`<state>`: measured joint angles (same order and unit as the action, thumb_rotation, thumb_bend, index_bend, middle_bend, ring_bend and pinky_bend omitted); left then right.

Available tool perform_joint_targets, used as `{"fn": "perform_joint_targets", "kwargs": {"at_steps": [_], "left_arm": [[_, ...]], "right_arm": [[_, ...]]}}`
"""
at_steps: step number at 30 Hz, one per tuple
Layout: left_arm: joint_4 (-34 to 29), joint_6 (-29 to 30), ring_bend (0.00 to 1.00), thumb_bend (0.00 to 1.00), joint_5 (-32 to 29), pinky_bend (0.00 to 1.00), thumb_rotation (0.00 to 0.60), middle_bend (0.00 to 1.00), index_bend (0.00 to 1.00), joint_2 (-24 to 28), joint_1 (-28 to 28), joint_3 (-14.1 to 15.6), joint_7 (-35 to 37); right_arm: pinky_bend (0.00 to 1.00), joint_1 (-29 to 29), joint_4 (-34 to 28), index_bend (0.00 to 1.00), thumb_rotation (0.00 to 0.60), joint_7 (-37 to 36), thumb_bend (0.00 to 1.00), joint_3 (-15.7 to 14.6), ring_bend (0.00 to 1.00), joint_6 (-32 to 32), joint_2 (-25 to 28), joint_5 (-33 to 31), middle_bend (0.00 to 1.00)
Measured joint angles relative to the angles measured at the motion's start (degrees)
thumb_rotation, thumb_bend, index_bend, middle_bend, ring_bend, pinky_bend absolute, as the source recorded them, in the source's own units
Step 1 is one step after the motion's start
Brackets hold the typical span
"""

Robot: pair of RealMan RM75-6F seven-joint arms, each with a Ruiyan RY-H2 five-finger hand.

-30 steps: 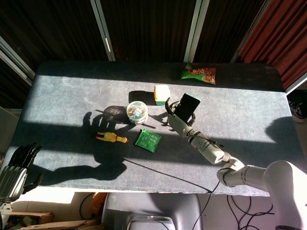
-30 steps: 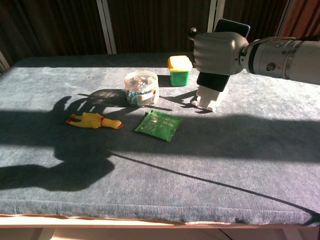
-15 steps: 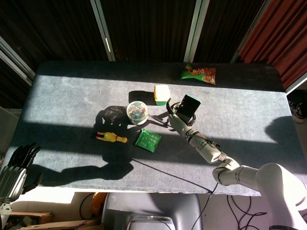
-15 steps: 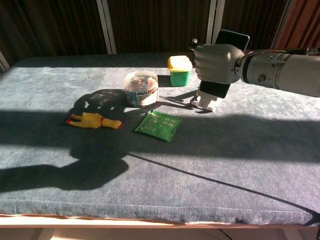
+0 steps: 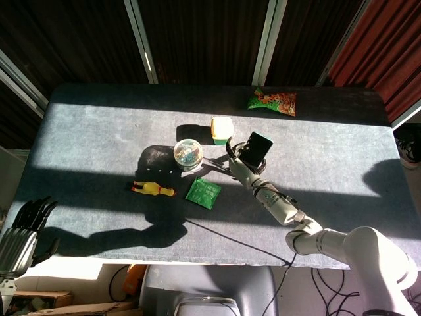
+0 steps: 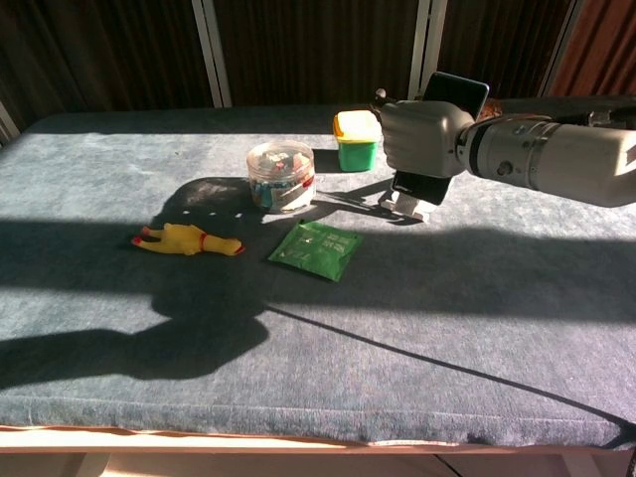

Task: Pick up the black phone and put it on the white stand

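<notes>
Fingers (image 6: 402, 139) of the right hand (image 6: 422, 137) wrapped around the black phone (image 6: 452, 96), long axis tilted up and back, lower edge at or just above the white stand (image 6: 402, 204); contact unclear. Left hand (image 5: 23, 234) empty, fingers apart, well off at the tabletop (image 6: 477, 298) edge. Clear tub (image 6: 281, 177) beside holds small coloured bits; green lidded cup (image 6: 357, 139) closed.

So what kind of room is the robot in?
Probably a sunny test room: a grey cloth table beside dark windows, holding odd props like a rubber chicken and snack bag.
</notes>
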<state>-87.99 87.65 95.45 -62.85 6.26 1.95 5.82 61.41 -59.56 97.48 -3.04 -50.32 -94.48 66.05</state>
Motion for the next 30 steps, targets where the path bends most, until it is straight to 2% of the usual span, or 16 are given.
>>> {"fn": "perform_joint_targets", "kwargs": {"at_steps": [19,30], "left_arm": [[0.2,0.4,0.0,0.38,0.4,0.0,0.6,0.0,0.0,0.2,-0.2,0.2,0.6],[-0.1,-0.1,0.0,0.37,0.3,0.0,0.6,0.0,0.0,0.1,0.0,0.3,0.1]], "right_arm": [[0.3,0.1,2.4,0.86,0.6,1.6,0.26,1.0,0.49,0.8,-3.3,-1.9,0.62],[0.3,0.0,3.4,0.81,0.6,1.6,0.26,0.9,0.48,1.2,-4.5,-1.9,0.62]]}}
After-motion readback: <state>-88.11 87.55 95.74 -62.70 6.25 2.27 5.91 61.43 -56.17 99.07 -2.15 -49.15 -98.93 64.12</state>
